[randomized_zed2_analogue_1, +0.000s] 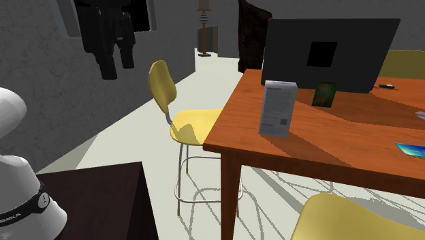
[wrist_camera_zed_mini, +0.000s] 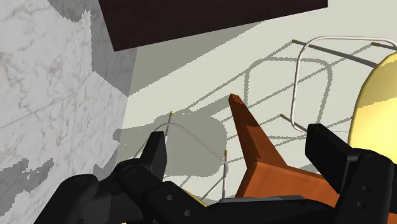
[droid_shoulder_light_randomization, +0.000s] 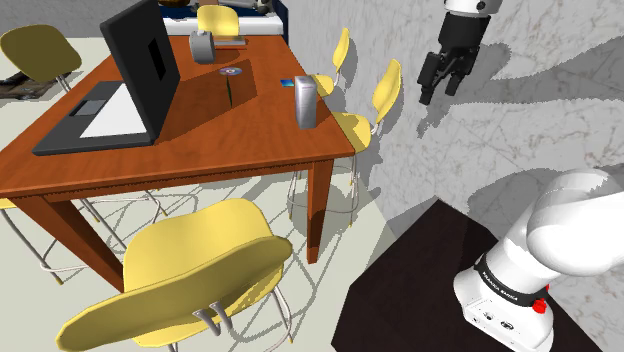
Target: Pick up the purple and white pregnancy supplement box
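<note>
The pincer [droid_shoulder_light_randomization: 440, 88] is hanging open and empty, while the box [droid_shoulder_light_randomization: 305, 100] is standing upright near the tabletop [droid_shoulder_light_randomization: 200, 130] corner, toward the shoulder view's middle.

A pale box [droid_shoulder_light_randomization: 305, 100] stands upright near the wooden worktop's [droid_shoulder_light_randomization: 220, 150] right edge, mid-frame; an open black laptop [droid_shoulder_light_randomization: 125, 80] sits upper left. At upper right the black jaws hang parted against a marbled wall [droid_shoulder_light_randomization: 545, 100], well apart.
</note>
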Robot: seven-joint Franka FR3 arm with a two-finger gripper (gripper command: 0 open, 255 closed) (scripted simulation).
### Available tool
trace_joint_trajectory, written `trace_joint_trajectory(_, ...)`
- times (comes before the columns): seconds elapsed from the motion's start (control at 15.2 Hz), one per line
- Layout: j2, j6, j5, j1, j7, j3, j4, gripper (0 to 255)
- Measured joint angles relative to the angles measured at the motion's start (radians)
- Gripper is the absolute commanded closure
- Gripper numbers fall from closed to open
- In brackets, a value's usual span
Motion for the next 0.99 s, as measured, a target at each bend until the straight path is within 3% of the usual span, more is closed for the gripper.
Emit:
trace_joint_trajectory(0.13, 0.019, 0.011, 0.002, 0.001, 0.004, 0.002, 0.008, 0)
trace_joint_trajectory(0.53, 0.224, 0.097, 0.020, 0.010, 0.045, 0.022, 0.128, 0)
trace_joint_trajectory(0.99, 0.506, 0.152, 0.032, 0.019, 0.094, 0.042, 0.355, 0)
